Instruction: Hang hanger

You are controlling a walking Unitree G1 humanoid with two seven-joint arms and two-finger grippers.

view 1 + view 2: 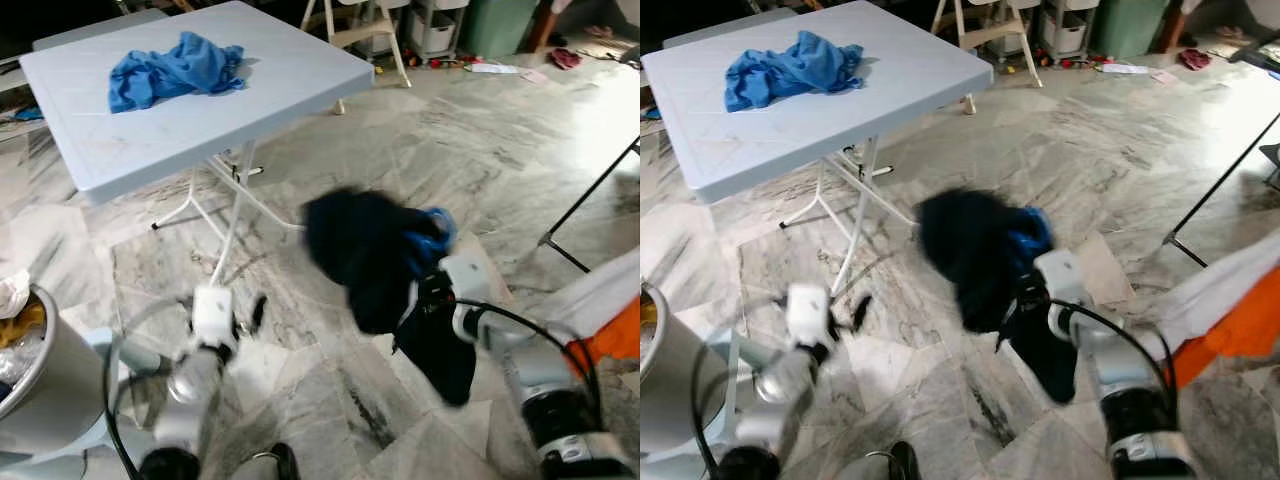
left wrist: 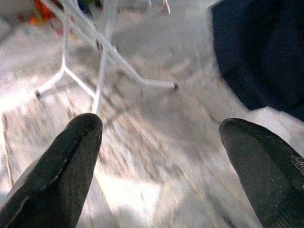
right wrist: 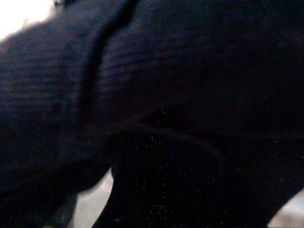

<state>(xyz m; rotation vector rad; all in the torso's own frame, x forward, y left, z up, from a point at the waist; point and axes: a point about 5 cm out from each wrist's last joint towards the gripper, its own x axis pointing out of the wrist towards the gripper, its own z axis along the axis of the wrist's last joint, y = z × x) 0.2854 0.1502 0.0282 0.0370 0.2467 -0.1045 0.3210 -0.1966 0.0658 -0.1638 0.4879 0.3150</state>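
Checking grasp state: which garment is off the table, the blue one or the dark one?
The dark navy garment, carried at the right gripper above the marble floor. The blue garment lies crumpled on the white folding table.

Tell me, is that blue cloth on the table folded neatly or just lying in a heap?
In a heap. The blue cloth lies crumpled and bunched on the white table, with uneven folds and loose edges spreading out.

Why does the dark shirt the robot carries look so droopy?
The dark garment is probably soft and floppy: it sags in folds below the right gripper. It likely swings easily; it looks blurred. The blue hanger peeking out seems stiffer.
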